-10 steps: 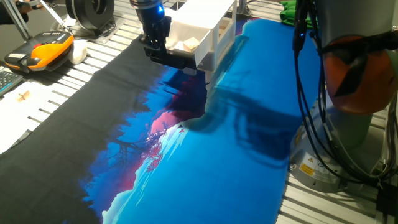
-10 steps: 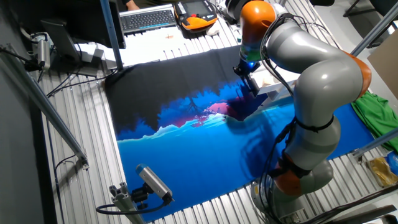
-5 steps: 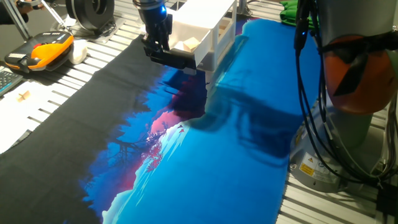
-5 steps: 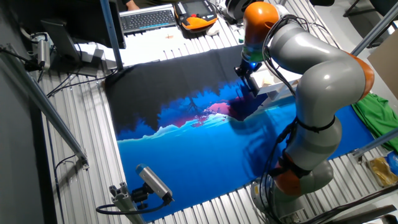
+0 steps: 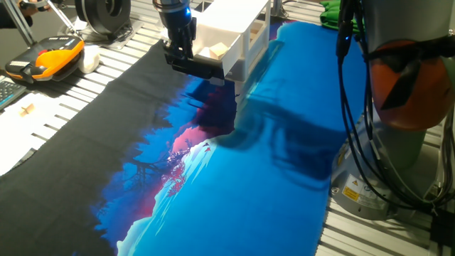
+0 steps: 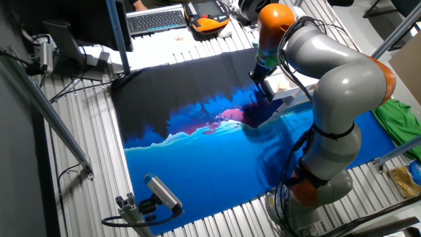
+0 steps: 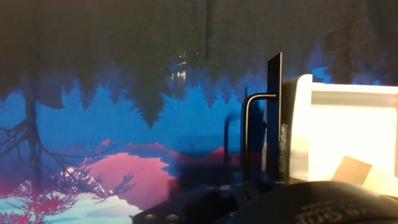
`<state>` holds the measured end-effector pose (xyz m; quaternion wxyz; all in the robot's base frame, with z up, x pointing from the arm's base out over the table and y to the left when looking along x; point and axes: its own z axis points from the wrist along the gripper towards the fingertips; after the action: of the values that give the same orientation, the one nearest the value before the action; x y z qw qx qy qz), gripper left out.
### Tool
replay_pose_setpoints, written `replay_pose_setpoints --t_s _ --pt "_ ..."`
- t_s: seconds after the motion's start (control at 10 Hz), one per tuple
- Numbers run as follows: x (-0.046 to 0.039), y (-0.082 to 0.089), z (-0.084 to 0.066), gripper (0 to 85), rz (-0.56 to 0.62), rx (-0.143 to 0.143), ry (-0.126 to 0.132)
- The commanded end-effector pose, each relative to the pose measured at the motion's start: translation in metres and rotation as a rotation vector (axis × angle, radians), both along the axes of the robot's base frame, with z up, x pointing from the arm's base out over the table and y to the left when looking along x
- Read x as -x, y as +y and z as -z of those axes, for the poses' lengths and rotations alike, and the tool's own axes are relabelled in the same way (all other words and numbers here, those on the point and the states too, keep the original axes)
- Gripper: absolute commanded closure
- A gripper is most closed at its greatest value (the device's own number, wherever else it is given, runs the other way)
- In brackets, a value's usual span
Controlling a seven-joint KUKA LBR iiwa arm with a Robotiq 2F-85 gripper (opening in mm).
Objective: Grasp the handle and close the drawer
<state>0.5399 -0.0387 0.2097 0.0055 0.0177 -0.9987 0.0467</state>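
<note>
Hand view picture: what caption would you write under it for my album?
Looking past the gripper at the dark handle on the open white drawer.

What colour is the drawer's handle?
Black; the handle shows best in the hand view, against the blue and dark cloth.

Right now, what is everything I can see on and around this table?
Drawer: one, white tray, pulled out of the top of a small white cabinet at the far edge of the cloth.
Handle: one, thin dark bar on the drawer's dark front strip.
Cloth: one, black and blue with a pink patch, covering the table.
Keyboard: one, dark, beyond the cloth.
Orange and black device: one, beside the cloth.
Green fabric: one piece, off the cloth's end.
Camera: one, silver, on the table's near edge.
Arm: one, grey with orange joints.
Claw: one, black, at the drawer front; whether it grips is unclear.
</note>
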Motion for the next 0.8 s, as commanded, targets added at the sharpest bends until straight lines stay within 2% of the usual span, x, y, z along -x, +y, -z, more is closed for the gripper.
replay_pose_setpoints --t_s 0.0,0.3,0.4,0.7 --pt "-0.0006 -0.0002 0.0012 68.0 0.001 0.000 0.001" --pt "-0.0013 -0.0007 0.0029 68.0 0.000 0.011 -0.001" --pt "-0.0016 -0.0009 0.0039 51.0 -0.001 0.011 -0.002" --pt "-0.0023 -0.0007 0.0056 51.0 0.007 0.012 -0.009"
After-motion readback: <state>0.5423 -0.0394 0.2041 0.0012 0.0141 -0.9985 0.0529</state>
